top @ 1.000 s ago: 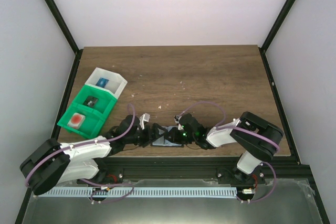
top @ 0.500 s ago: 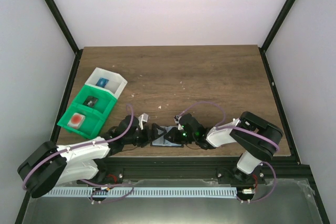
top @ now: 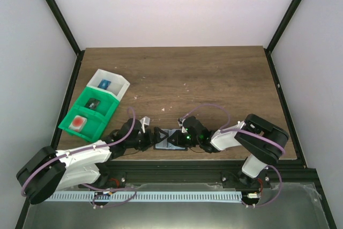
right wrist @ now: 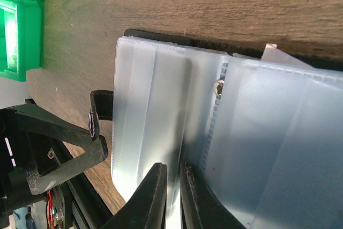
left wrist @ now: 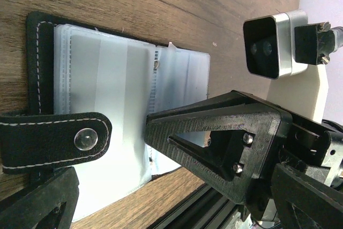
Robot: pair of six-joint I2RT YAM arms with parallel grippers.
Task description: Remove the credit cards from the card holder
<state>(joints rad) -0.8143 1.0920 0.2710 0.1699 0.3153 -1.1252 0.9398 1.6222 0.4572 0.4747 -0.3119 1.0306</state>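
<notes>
Two arms searching card holder [top: 170,139]: left gripper [left wrist: 86,167] agape, right gripper [right wrist: 171,172] pinching sleeve [right wrist: 150,105] (credit cards unseen); next, expose card.

Left gripper [top: 151,137] gapes wide; right gripper [right wrist: 174,197] is pinched nearly closed.

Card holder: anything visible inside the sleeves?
Only frosted plastic sleeves show inside the open card holder; their haze hides any cards. The right gripper pinches one sleeve's edge.

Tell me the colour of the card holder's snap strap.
The strap is black with white stitching and a silver stud; clearest in the left wrist view.
</notes>
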